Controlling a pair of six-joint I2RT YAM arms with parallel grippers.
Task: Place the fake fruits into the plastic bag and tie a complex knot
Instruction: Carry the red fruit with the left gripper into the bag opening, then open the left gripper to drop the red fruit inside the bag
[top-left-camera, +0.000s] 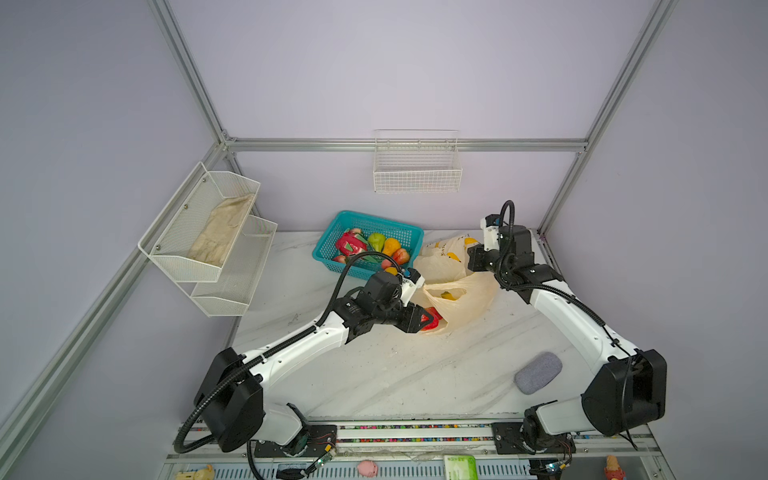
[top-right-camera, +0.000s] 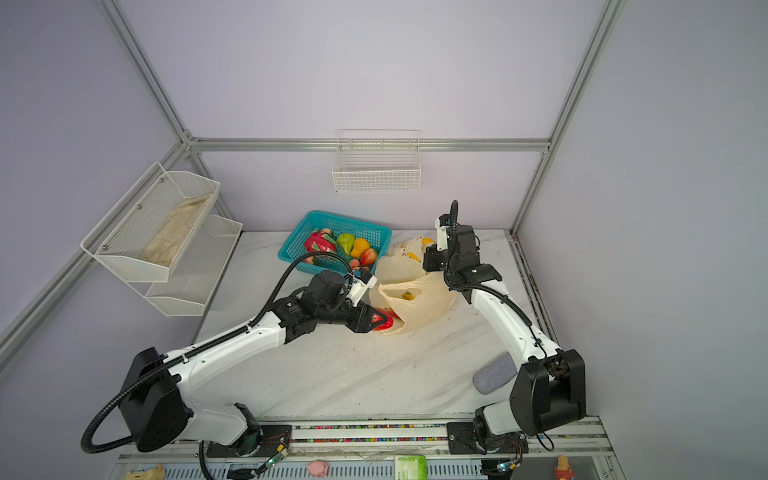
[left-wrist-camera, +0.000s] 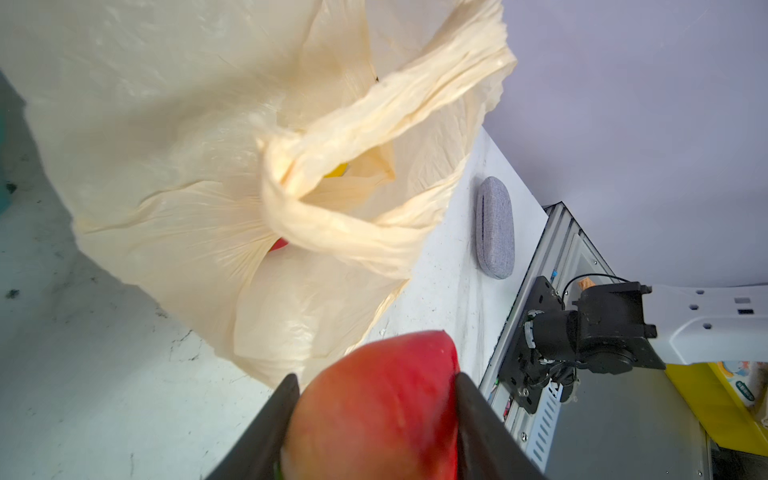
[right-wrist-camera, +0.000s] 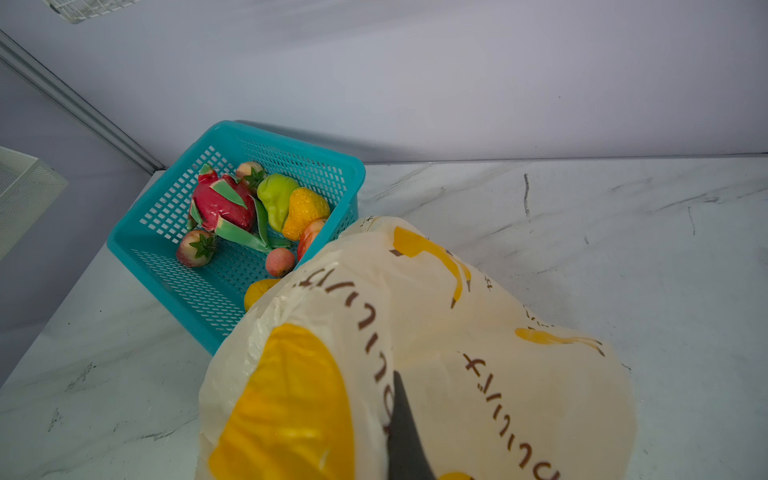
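White marbled table (top-left-camera: 374, 374) fills the lower middle of both top views, with lilac walls behind. At frame centre the left gripper (top-left-camera: 428, 320) has its jaws about half apart and clamped on a red fruit (left-wrist-camera: 374, 415), one dark finger on each side of it. The fruit sits at the lower left edge of the bag (top-left-camera: 465, 303), which is held up by the right gripper just right of centre.

In the left wrist view a twisted handle (left-wrist-camera: 374, 120) loops across the bag's opening, and a yellow piece (left-wrist-camera: 336, 169) and a red piece (left-wrist-camera: 277, 244) show inside.

The right gripper (top-left-camera: 469, 255), above and right of the bag, is closed tight on the bag's upper part. In the right wrist view its dark tip (right-wrist-camera: 401, 399) presses into the printed film.

Up and left of the bag, touching it, stands the basket (top-left-camera: 328, 239) with more fruits: a dragon fruit (top-left-camera: 350, 245), a green pear (top-left-camera: 376, 240) and an orange pear (top-left-camera: 390, 246). A grey case (top-left-camera: 538, 372) lies at lower right.
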